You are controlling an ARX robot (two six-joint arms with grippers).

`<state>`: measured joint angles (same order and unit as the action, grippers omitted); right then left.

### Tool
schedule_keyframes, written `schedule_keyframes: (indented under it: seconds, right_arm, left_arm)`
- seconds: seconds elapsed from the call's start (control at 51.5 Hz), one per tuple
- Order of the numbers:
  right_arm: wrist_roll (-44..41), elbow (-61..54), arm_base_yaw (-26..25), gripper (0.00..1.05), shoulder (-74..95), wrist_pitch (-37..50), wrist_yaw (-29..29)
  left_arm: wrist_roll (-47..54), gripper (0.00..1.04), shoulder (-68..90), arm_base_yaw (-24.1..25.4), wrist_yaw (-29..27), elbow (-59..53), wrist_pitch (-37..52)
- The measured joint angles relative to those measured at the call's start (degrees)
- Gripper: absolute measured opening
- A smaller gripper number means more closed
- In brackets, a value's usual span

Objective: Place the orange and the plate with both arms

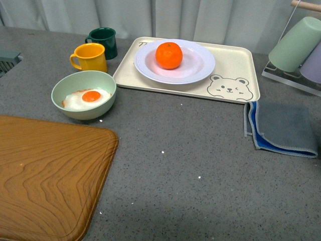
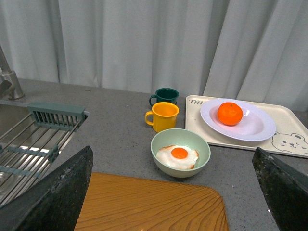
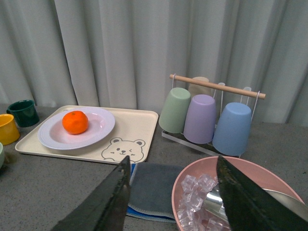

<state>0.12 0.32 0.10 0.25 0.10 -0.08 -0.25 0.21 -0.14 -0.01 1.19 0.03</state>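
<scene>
The orange (image 1: pixel 169 54) sits in the middle of the white plate (image 1: pixel 198 70), which rests on the cream bear tray (image 1: pixel 235 70) at the back of the counter. Both also show in the left wrist view, the orange (image 2: pixel 229 113) on the plate (image 2: pixel 257 126), and in the right wrist view, the orange (image 3: pixel 75 121) on the plate (image 3: pixel 98 126). Neither arm shows in the front view. My left gripper (image 2: pixel 175 192) is open and empty, above the wooden board. My right gripper (image 3: pixel 173 192) is open and empty, above a pink bowl of ice.
A pale green bowl (image 1: pixel 83 80) with a fried egg, a yellow mug (image 1: pixel 90 57) and a dark green mug (image 1: pixel 104 41) stand left of the tray. A wooden board (image 1: pixel 45 175) lies front left. A blue-grey cloth (image 1: pixel 282 128) and a cup rack (image 1: pixel 301 47) are right. A sink rack (image 2: pixel 29 139) is far left.
</scene>
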Motion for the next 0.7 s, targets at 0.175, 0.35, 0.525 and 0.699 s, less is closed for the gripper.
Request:
schedule_keyframes:
  seconds: [0.175,0.35,0.525,0.699]
  right_arm:
    - [0.0,0.0,0.0,0.84,0.0,0.0,0.0]
    - [0.0,0.0,0.0,0.95,0.0,0.0,0.0]
    - [0.0,0.0,0.0,0.95,0.0,0.0,0.0]
    - [0.0,0.0,0.0,0.95,0.0,0.0,0.0]
  left_arm:
    - [0.0,0.98,0.0,0.0,0.0,0.0,0.0]
    - [0.0,0.98,0.0,0.0,0.0,0.0,0.0]
    - [0.0,0.98,0.0,0.0,0.0,0.0,0.0]
    - [0.0,0.98,0.0,0.0,0.0,0.0,0.0]
